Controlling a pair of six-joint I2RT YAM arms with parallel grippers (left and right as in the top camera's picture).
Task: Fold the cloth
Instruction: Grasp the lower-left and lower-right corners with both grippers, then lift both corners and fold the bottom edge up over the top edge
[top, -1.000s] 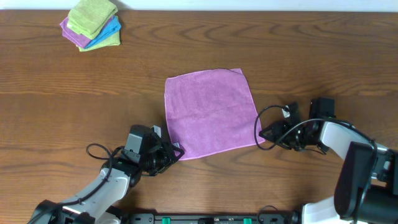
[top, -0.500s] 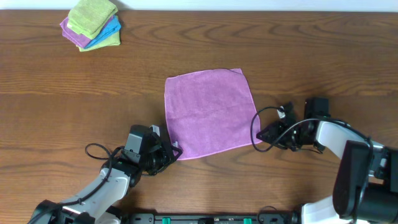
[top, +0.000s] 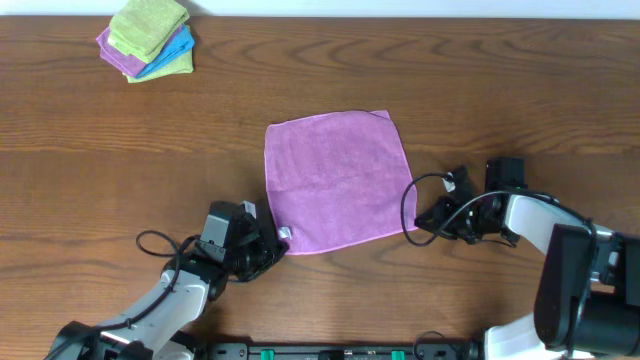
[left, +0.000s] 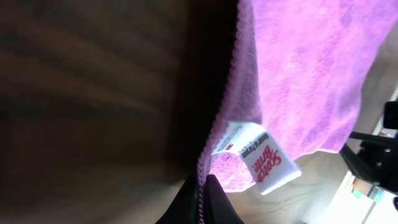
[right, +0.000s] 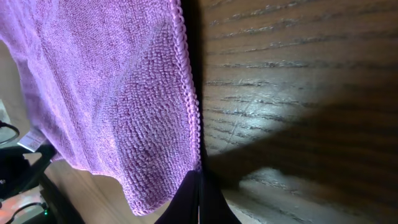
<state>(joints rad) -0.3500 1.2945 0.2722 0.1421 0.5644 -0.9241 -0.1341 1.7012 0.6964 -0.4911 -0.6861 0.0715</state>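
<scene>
Leftward crept the right jaws; they and the left jaws each pinch a corner of one cloth (top: 338, 180).

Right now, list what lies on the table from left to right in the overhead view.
stack of folded cloths → left gripper → purple cloth → right gripper
</scene>
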